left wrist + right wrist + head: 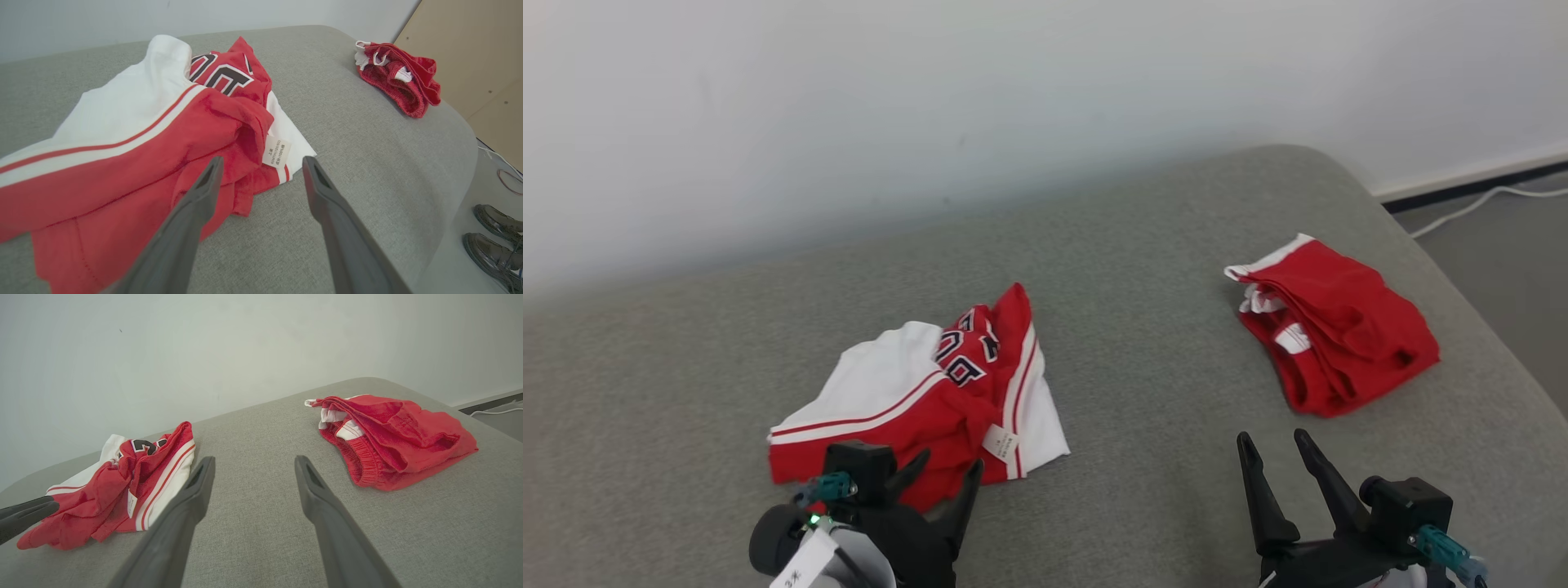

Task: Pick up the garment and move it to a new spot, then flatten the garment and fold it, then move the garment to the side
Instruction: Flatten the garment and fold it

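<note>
A crumpled red-and-white garment [915,400] with dark lettering and a small white label lies on the grey cushion [1143,392], left of centre. My left gripper [949,461] stands open at its near edge, one finger over the red cloth and the other over bare cushion, holding nothing. In the left wrist view the garment [122,134] spreads before the open left gripper [262,161]. My right gripper [1272,437] is open over bare cushion, between the two cloths. The right wrist view has the garment [118,486] to the left of the open right gripper [254,459].
A second, all-red piece of clothing [1339,327] with white trim lies bunched at the cushion's right end. A pale wall runs behind. The cushion rounds off at the right onto floor with a white cable [1486,200]. A pair of dark shoes [494,241] stands below a wooden panel [470,53].
</note>
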Robot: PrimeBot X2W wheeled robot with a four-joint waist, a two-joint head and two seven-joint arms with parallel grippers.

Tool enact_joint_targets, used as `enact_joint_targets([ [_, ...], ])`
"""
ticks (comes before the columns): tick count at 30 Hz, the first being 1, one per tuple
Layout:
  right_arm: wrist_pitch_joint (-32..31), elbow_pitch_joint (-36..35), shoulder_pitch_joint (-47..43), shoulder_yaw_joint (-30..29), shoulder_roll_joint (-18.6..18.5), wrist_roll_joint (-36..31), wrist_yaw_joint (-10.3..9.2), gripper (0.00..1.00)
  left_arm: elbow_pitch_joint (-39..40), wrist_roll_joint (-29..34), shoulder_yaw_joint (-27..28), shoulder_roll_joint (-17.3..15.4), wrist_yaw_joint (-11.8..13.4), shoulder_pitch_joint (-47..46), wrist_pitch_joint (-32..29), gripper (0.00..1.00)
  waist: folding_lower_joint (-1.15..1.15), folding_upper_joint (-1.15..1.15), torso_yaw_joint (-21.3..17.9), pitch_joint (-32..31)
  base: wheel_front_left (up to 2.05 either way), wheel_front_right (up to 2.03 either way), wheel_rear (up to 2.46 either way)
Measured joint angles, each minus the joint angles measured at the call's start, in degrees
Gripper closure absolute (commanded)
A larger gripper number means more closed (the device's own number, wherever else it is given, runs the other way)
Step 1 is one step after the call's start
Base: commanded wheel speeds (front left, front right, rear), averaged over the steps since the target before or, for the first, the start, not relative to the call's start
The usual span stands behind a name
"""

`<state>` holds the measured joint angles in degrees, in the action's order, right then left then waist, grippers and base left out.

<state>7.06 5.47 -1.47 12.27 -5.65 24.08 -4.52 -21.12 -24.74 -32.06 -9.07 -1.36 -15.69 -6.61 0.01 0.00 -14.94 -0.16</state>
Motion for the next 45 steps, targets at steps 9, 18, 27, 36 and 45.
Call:
enact_joint_targets([
  [9, 0.03, 0.0, 1.1, -0.33, -0.15, 0.0, 0.33, 0.0, -7.1, -0.01, 1.25, 2.02, 2.63, -3.91, -1.98, 0.0, 0.0, 0.0, -4.37, 2.19, 0.0, 0.0, 0.0],
  [18, 0.52, 0.22, 1.17, -0.69, -0.12, 0.0, 0.32, 0.0, -12.01, -0.04, 1.94, 3.68, 3.42, -7.88, -1.46, 1.0, 0.0, 0.0, -5.33, 3.66, 0.0, 0.0, 0.0],
  [27, 1.1, 0.79, 1.12, -1.38, -0.13, 0.0, 0.15, 0.0, -13.41, -1.22, 2.54, 4.72, 1.68, -11.77, 1.47, 1.0, 0.0, 0.0, -3.73, 3.03, 0.0, 0.0, 0.0],
  [36, 1.04, 2.36, 1.99, 0.78, 0.24, 0.0, 0.47, 0.0, -9.16, -0.86, 0.67, 6.54, -2.88, -27.6, 5.46, 1.0, 0.0, 0.0, -1.75, 1.36, 0.0, 0.0, 0.0],
  [45, 1.0, 3.9, 3.19, 3.05, 0.99, -0.01, 0.99, 0.0, -5.11, -0.64, 0.38, 7.13, -3.72, -37.94, 9.28, 1.0, -0.01, 0.0, -3.54, -0.02, 0.0, 0.0, 0.0],
])
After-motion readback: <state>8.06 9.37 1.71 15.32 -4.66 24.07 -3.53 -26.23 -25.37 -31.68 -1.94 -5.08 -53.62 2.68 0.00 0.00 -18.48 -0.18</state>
